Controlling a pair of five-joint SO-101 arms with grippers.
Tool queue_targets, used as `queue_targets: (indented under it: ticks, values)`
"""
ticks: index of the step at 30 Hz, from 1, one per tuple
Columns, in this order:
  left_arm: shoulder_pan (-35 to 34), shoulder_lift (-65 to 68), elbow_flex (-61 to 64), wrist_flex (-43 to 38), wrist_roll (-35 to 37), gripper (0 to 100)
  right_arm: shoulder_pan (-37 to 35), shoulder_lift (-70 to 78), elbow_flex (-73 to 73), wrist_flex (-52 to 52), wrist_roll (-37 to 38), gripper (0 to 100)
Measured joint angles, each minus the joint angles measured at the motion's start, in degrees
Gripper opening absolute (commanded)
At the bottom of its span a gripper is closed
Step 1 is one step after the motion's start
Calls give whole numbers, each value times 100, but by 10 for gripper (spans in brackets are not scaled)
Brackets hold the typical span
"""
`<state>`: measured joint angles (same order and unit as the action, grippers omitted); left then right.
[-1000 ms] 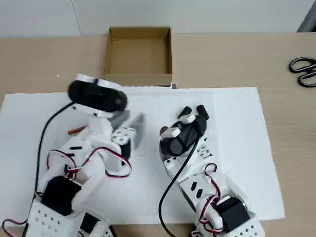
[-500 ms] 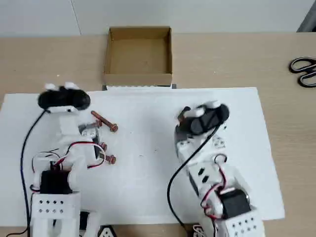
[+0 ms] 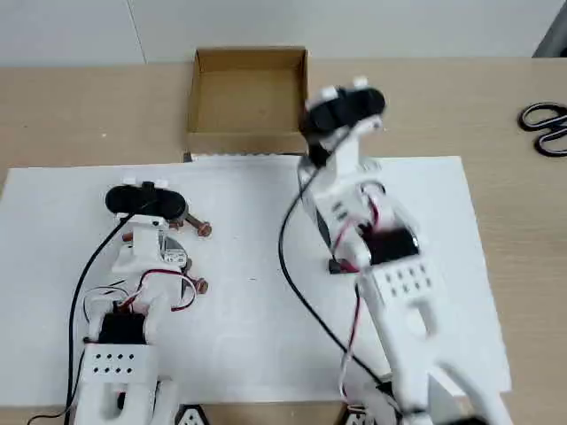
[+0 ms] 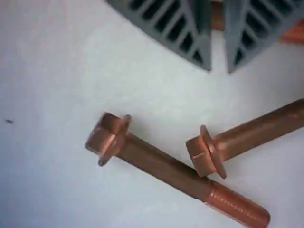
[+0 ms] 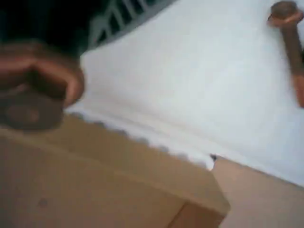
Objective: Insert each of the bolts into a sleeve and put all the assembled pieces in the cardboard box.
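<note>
The right gripper [image 3: 312, 152] is clamped on a copper piece [image 5: 37, 90], probably a bolt seen head-on, above the near right corner of the brown cardboard box [image 3: 202, 97]. The left gripper [image 4: 218, 66] hangs over 2 hex-flanged copper bolts [image 4: 156, 166] lying flat on white paper [image 3: 266, 336], smooth shafts angled apart, heads toward the left. It grips nothing.

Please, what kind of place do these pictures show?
Most likely a workbench for robot practice, in a lab or hobby room rather than a factory. A wooden table carries a white sheet as a work mat, with loose copper bolts on it and a small cardboard box behind.
</note>
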<state>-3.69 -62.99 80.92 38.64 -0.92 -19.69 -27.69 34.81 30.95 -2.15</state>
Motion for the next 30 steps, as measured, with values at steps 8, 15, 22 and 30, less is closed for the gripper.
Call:
queue_targets:
  ticks: [8,15,22,30]
  values:
    - [0,0,448,-580,-18,6,53,2637,-2338,-352,123,2]
    - [0,0,448,-615,-18,6,237,4826,-4835,-360,123,3]
    - [0,0,448,-615,-18,6,202,6242,-6251,-360,396,5]
    - [0,0,448,-615,-18,6,62,6585,-6400,88,580,189]
